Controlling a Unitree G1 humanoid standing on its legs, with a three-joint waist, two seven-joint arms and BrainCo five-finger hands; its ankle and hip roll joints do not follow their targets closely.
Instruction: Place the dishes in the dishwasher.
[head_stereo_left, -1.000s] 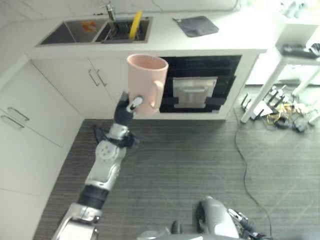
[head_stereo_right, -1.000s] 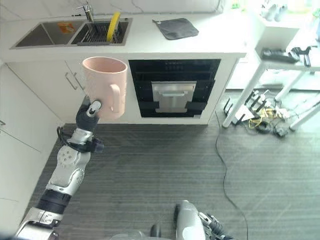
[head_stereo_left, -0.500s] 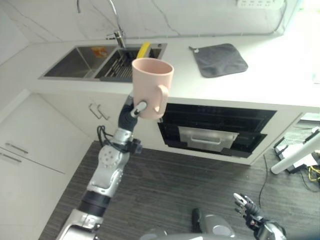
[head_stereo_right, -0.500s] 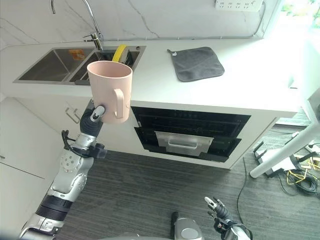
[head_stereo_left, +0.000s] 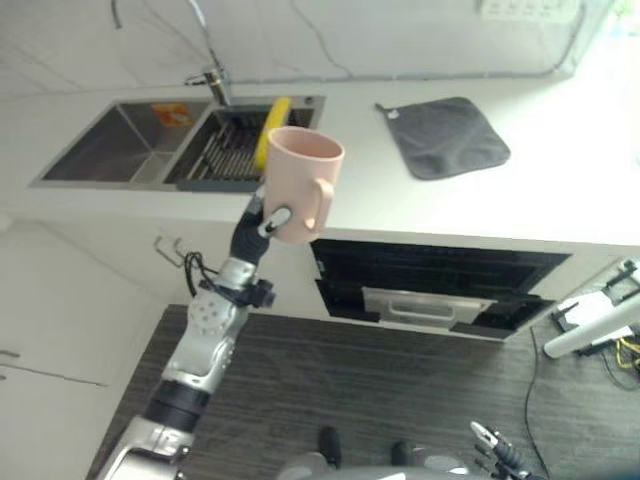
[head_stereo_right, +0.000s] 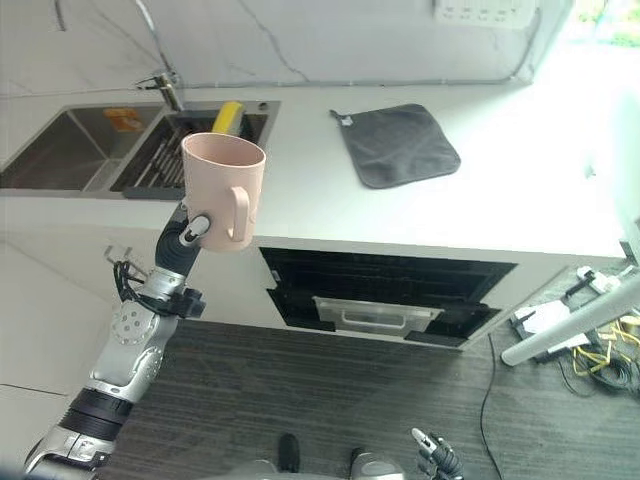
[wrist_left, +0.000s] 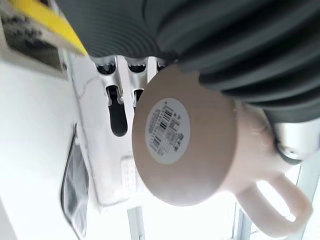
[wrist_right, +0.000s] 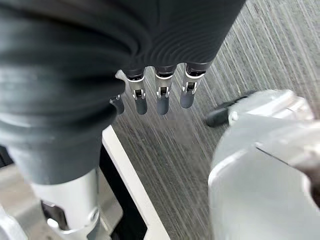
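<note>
My left hand is raised in front of the counter, shut on an upright pink mug, with its thumb by the handle. In the left wrist view the mug's base with a barcode sticker faces the camera. Under the counter, the dishwasher stands partly open, dark inside, with a silver front panel. It lies to the right of and below the mug. My right hand hangs low over the floor with its fingers straight and nothing in them.
A double sink with a tap holds a dark rack and a yellow item. A grey cloth lies on the white counter. White cabinets stand at the left. A white table leg and cables are at the right.
The whole picture has shifted, so the camera has moved. The mug stays held up in my left hand. My right hand shows lower in the picture than half a second ago.
</note>
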